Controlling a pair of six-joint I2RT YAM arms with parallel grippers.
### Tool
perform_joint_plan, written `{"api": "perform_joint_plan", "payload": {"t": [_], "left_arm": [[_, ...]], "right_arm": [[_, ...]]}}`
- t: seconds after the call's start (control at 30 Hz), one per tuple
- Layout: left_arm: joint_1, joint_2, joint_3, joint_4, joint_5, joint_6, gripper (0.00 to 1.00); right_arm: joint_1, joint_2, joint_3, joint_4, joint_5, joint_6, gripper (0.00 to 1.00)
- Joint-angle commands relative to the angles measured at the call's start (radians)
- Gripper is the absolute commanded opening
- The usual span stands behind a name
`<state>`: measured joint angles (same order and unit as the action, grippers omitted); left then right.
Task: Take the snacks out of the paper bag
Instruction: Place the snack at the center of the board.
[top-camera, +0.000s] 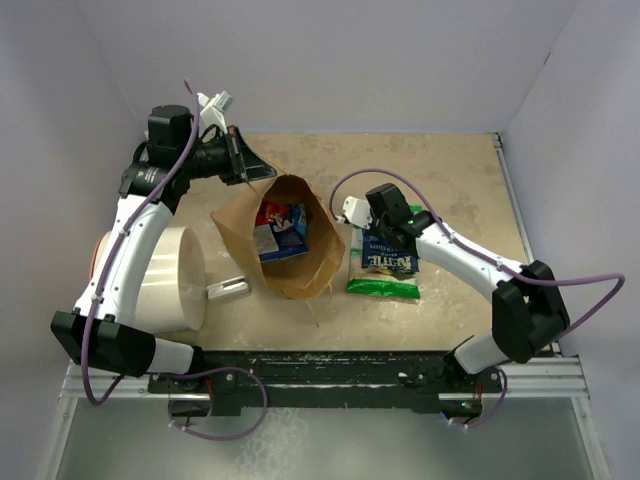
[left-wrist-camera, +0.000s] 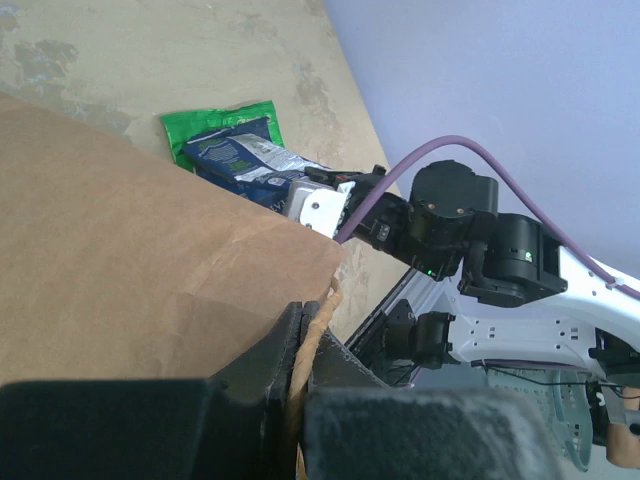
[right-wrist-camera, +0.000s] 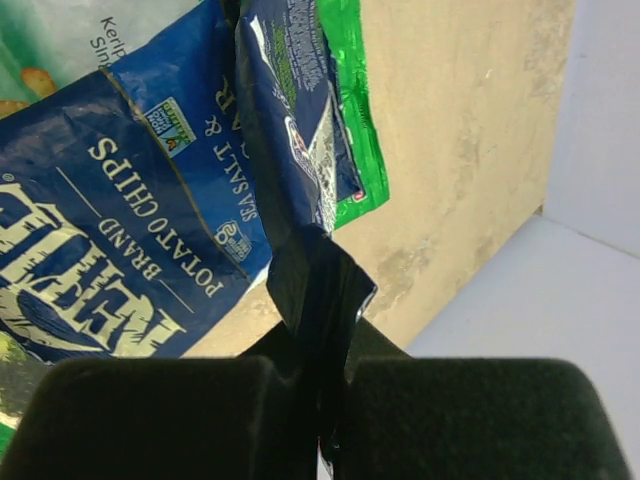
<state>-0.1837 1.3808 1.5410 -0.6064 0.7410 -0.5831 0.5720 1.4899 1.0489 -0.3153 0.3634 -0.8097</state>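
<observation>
1. The left jaws are pinched shut on the twisted paper handle (left-wrist-camera: 312, 340) of the paper bag (top-camera: 300, 268). The bag's brown wall rises directly in front of them.
2. The bag sits open on the surface (top-camera: 450, 180). Blue and red packets (top-camera: 282, 232) lie inside it, below and to the right of the left jaws.
3. The right jaws are clamped tight on the edge of a dark blue packet (right-wrist-camera: 290, 120), outside the bag.
4. Just beyond the right jaws, a blue potato chips packet (right-wrist-camera: 130, 230) lies over a bright green packet (right-wrist-camera: 355, 120) on the surface.
</observation>
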Motion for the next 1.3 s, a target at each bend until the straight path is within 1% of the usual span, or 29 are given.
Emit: {"api": "perform_joint_plan", "payload": {"t": [0.0, 0.23, 0.3, 0.43, 0.47, 0.5, 0.57, 0.6, 0.67, 0.77, 0.9, 0.97, 1.07, 1.1, 1.17, 1.23, 1.27], "left_arm": [[0.01, -0.002, 0.028, 0.058, 0.023, 0.005, 0.0], [0.011, -0.009, 0.024, 0.049, 0.017, 0.011, 0.0], [0.01, -0.01, 0.024, 0.049, 0.015, 0.011, 0.0], [0.01, -0.01, 0.025, 0.05, 0.015, 0.008, 0.0], [0.01, -0.01, 0.025, 0.049, 0.015, 0.008, 0.0], [0.01, -0.012, 0.023, 0.049, 0.015, 0.007, 0.0], [0.01, -0.014, 0.022, 0.046, 0.014, 0.007, 0.0], [0.01, -0.017, 0.021, 0.044, 0.011, 0.007, 0.0], [0.01, -0.022, 0.016, 0.046, 0.003, 0.005, 0.0], [0.01, -0.028, 0.01, 0.05, -0.009, 0.001, 0.0], [0.011, -0.031, 0.007, 0.049, -0.016, -0.013, 0.0], [0.01, -0.035, 0.005, 0.038, -0.02, -0.014, 0.0], [0.01, -0.037, -0.003, 0.03, -0.025, -0.013, 0.0], [0.01, -0.037, -0.005, 0.029, -0.024, -0.015, 0.0], [0.011, -0.037, -0.005, 0.032, -0.018, -0.023, 0.0], [0.01, -0.036, -0.005, 0.037, -0.011, -0.027, 0.0], [0.01, -0.034, -0.004, 0.037, -0.008, -0.027, 0.0]], "right_arm": [[0.005, 0.032, -0.004, -0.054, 0.016, 0.084, 0.0], [0.005, 0.066, 0.036, -0.164, 0.056, 0.19, 0.0], [0.005, 0.057, 0.03, -0.132, 0.033, 0.177, 0.0], [0.004, 0.087, 0.036, -0.114, 0.016, 0.211, 0.0], [0.005, 0.096, 0.048, -0.126, 0.006, 0.233, 0.03], [0.004, 0.105, 0.063, -0.145, -0.023, 0.252, 0.1], [0.005, 0.11, 0.093, -0.17, -0.086, 0.284, 0.32], [0.004, 0.101, 0.102, -0.175, -0.126, 0.294, 0.45], [0.003, 0.058, 0.097, -0.181, -0.164, 0.313, 0.55], [0.003, -0.023, 0.051, -0.184, -0.168, 0.323, 0.66], [0.003, -0.137, -0.005, -0.22, -0.137, 0.317, 0.74], [0.003, -0.204, -0.006, -0.246, -0.172, 0.312, 0.76], [0.002, -0.31, 0.027, -0.271, -0.298, 0.312, 0.77], [0.003, -0.342, 0.037, -0.245, -0.331, 0.284, 0.78], [0.026, -0.407, 0.068, -0.233, -0.455, 0.253, 0.78], [0.078, -0.448, 0.078, -0.179, -0.529, 0.24, 0.78], [0.123, -0.46, 0.077, -0.15, -0.555, 0.217, 0.78]]}}
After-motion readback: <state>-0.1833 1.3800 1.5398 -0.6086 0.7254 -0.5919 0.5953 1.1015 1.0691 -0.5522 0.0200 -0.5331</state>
